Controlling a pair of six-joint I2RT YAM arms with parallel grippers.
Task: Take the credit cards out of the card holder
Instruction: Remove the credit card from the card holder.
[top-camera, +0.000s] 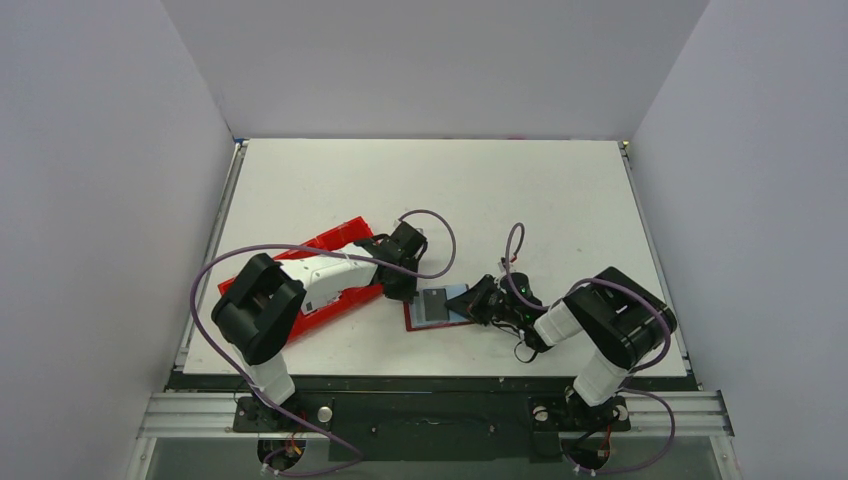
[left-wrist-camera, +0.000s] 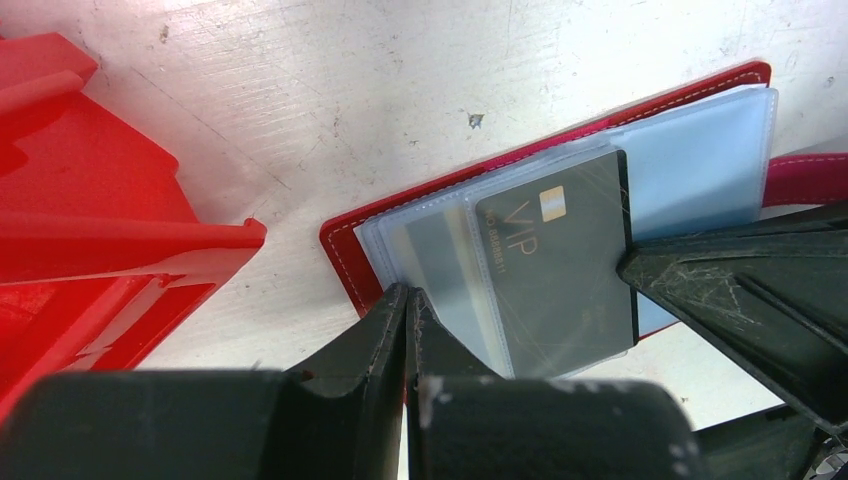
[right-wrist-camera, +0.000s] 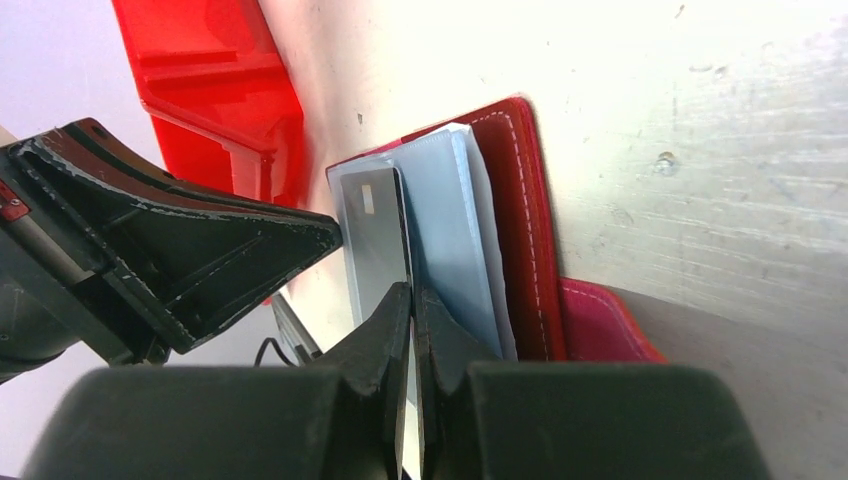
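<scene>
The card holder (left-wrist-camera: 345, 255) lies open on the table, dark red cover down, pale blue-grey sleeves up. A grey credit card (left-wrist-camera: 560, 270) marked VIP sticks partway out of the top sleeve. My left gripper (left-wrist-camera: 410, 297) is shut on the holder's sleeve edge at one end. At the opposite end my right gripper (right-wrist-camera: 412, 292) is shut on the edge of that credit card (right-wrist-camera: 375, 250), which shows as a thin line between its fingers. In the top view the card holder (top-camera: 418, 324) sits between the left gripper (top-camera: 408, 292) and the right gripper (top-camera: 468, 306).
A bright red compartment tray (top-camera: 340, 238) lies just left of the holder, under the left arm, and also fills the left of the left wrist view as the tray (left-wrist-camera: 90, 230). The holder's red strap tab (right-wrist-camera: 600, 320) points toward the right arm.
</scene>
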